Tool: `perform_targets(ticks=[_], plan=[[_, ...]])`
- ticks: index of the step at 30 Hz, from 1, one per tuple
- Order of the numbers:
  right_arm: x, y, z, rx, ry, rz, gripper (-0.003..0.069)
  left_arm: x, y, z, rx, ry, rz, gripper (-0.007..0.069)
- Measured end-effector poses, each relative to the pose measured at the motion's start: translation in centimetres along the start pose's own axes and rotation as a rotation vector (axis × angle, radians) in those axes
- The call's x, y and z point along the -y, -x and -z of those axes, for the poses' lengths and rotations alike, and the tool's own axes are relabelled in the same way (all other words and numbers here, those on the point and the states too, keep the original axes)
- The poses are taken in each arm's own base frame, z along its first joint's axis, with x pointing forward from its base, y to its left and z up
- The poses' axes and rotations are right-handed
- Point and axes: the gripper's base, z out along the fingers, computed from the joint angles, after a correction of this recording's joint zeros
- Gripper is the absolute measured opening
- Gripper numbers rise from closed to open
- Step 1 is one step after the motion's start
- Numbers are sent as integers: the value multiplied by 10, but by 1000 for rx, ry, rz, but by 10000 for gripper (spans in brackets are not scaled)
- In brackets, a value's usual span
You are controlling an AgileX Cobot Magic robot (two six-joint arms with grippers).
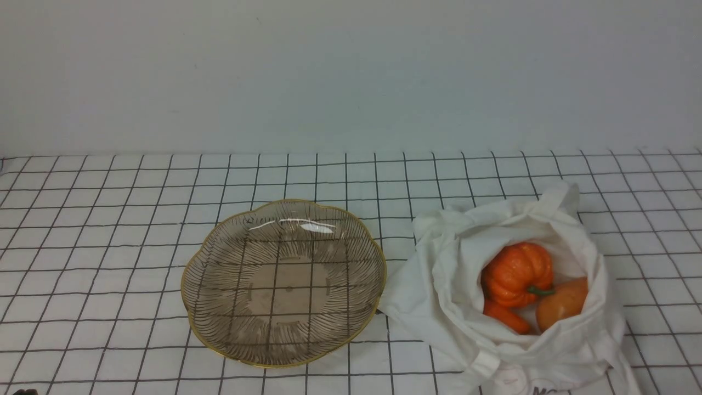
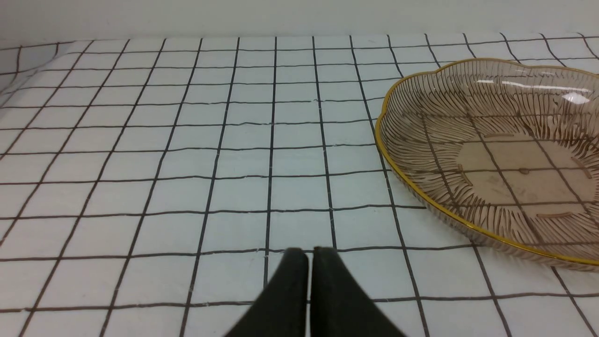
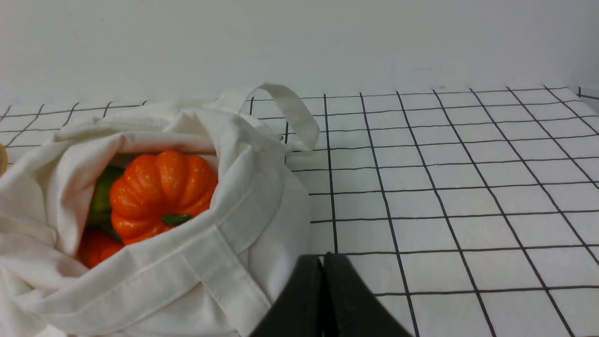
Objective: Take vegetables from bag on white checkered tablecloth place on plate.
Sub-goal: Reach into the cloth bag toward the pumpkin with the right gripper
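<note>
**Though Set to Begin, Nothing Plated Yet**

While waiting on a first pick, counts as no step done, judging by a bare plate and a full bag. Lying in the bag's open mouth: ribbed pumpkin, slim carrot tucked beneath it, and a smooth orange-tan piece touching the pumpkin on its stem side. Glimpsed from the right wrist view, something green behind the pumpkin — too hidden to name. Left to do, by that reckoning: every lift and every placing.

Left gripper: pressed together, empty, low over bare cloth near the plate's rim. Right gripper: likewise closed on nothing, just beside the bag's outer wall, apart from the produce.

Underneath, a white tablecloth gridded with thin black lines, mostly flat, slightly rippled at one far edge. Plate left of the bag, the bag's cloth touching its rim or only very close — cannot tell which. Behind, a plain pale wall.
</note>
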Motion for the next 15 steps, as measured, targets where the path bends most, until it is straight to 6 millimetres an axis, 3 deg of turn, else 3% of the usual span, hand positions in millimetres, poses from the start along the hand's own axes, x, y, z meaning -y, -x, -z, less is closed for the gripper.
perform_targets(ticks=[4, 9, 11, 15], plan=[[-2, 2, 0, 32, 18, -87, -15, 0, 0, 0, 0, 0, 0, -8], [-2, 23, 3, 267, 89, -498, -15, 0, 0, 0, 0, 0, 0, -8], [0, 29, 4, 330, 96, -584, -15, 0, 0, 0, 0, 0, 0, -8], [3, 33, 6, 388, 95, -635, -15, 0, 0, 0, 0, 0, 0, -8]])
